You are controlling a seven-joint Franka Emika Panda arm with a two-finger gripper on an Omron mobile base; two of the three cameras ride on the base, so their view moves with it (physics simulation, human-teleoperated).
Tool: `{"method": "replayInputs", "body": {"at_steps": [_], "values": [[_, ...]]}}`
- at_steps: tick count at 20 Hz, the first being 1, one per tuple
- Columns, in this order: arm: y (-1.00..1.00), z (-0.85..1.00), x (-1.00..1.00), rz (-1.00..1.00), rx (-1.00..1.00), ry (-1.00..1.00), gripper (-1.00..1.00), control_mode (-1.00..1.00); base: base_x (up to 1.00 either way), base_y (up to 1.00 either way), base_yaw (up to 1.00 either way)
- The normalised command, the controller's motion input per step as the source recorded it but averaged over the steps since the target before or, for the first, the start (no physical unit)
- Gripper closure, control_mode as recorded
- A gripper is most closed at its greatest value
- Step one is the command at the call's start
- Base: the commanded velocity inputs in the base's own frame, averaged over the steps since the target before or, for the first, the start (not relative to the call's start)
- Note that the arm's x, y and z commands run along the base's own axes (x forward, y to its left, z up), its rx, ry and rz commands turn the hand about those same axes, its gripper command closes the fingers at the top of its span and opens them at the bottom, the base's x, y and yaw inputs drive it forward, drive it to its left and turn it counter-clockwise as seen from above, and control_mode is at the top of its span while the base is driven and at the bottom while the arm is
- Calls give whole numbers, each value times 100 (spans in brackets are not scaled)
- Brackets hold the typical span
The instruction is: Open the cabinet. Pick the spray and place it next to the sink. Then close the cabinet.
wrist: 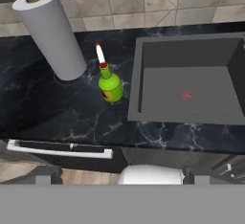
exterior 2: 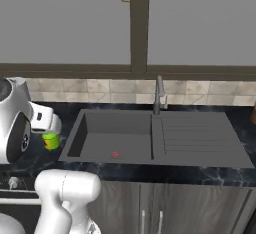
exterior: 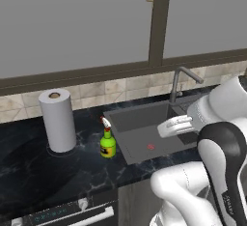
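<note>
Standing upright on the counter, spray beside sink, fingers spread wide, empty, apart from it.

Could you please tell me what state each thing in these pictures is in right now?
spray: upright on the counter, just beside the sink's left rim, not held.
sink: basin holds nothing, no water running from the faucet.
paper towel roll: standing upright, left of the spray.
gripper: jaws open, holding nothing, apart from the spray.
</note>
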Motion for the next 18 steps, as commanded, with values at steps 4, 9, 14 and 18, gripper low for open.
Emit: {"method": "replayInputs", "body": {"at_steps": [4,9,14,18], "values": [[0,8,-56,0,0,0,-100,-100,0,0,0],[0,0,4,0,0,1,-100,-100,0,0,0],[0,0,28,0,0,13,-100,-100,0,0,0],[0,0,0,0,0,0,-100,100,0,0,0]]}}
